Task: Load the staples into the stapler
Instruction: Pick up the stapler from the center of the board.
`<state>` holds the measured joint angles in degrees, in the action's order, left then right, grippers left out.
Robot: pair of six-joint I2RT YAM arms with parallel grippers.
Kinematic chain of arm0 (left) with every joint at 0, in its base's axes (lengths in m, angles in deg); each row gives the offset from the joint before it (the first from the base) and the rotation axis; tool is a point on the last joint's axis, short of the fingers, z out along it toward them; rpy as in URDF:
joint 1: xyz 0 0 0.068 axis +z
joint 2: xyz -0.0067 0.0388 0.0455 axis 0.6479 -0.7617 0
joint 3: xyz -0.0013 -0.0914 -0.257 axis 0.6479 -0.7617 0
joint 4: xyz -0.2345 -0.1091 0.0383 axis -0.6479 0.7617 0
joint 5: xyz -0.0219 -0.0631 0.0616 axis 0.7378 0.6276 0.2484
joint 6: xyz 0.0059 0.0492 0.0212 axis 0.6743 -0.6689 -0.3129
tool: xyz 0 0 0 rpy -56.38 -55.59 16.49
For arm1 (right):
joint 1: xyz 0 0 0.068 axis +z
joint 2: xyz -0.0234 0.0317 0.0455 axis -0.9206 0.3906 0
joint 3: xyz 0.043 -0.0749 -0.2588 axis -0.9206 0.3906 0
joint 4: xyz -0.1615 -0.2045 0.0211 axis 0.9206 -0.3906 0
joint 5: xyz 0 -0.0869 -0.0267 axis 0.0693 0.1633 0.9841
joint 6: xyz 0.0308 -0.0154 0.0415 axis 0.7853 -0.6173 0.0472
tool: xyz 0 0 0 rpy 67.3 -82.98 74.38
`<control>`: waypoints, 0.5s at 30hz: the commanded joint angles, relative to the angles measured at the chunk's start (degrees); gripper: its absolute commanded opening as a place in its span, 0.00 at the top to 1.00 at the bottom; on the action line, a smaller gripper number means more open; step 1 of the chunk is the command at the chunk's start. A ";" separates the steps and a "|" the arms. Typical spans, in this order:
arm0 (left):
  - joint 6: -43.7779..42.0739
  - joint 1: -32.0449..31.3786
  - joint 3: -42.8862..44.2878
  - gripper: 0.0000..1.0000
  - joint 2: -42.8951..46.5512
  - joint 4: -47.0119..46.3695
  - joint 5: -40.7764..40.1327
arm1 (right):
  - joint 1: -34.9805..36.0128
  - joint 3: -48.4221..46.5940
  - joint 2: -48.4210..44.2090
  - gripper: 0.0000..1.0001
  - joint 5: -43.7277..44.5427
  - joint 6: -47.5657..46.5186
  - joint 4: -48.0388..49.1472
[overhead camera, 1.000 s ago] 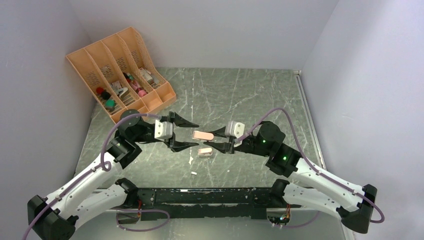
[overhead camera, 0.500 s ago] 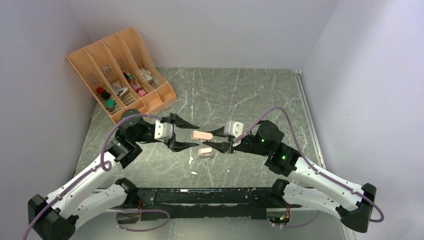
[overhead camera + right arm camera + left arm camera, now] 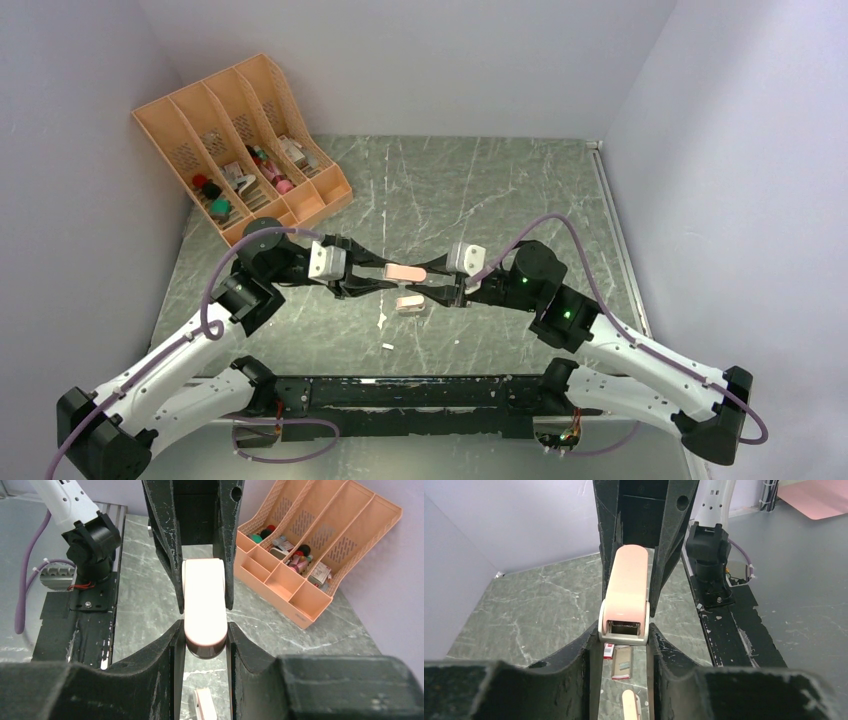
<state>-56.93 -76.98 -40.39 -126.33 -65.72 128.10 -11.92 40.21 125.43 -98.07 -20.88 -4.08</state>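
A pink stapler (image 3: 405,271) hangs level above the table between both arms. My left gripper (image 3: 374,277) is shut on its left end, and my right gripper (image 3: 434,282) is shut on its right end. In the left wrist view the stapler (image 3: 626,592) shows an open, hollow end, with my gripper (image 3: 624,634) pressing its sides. On the table below lie the staples: a red-and-white box (image 3: 609,651) and a grey tray (image 3: 622,662) holding a short strip. In the right wrist view the rounded end of the stapler (image 3: 204,605) sits between my fingertips (image 3: 204,636).
An orange desk organizer (image 3: 240,145) with small items stands at the back left. On the table under the stapler there is a pale pink piece (image 3: 408,304), also low in both wrist views as a pink piece (image 3: 630,705) and a pink piece (image 3: 205,705). Small white bits (image 3: 388,346) lie nearer.
My left gripper's jaws, wide apart before, have closed onto the stapler's left end. The right gripper and the stapler have barely moved.
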 commanded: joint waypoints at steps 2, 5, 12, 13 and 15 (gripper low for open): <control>-0.71 -0.49 1.52 0.64 -0.57 -0.66 2.82 | -0.04 -1.98 0.18 0.77 -0.03 -0.86 -0.19; -0.58 -0.49 1.16 0.51 -0.22 -1.25 3.00 | -0.02 -1.93 0.03 0.77 0.10 -0.72 -0.08; 0.05 -0.47 0.73 0.50 0.36 -2.21 1.93 | -0.06 -1.88 0.07 0.77 -0.03 -0.74 -0.13; -0.10 -0.43 0.90 0.53 0.20 -1.91 2.12 | -0.07 -2.00 0.09 0.77 -0.06 -0.80 -0.20; -0.16 -0.47 1.31 0.56 -0.17 -1.57 2.47 | -0.07 -2.14 0.39 0.77 -0.22 -0.87 -0.42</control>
<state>-56.65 -77.01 -40.35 -126.55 -65.83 128.83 -11.92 39.83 125.81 -98.16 -21.34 -5.22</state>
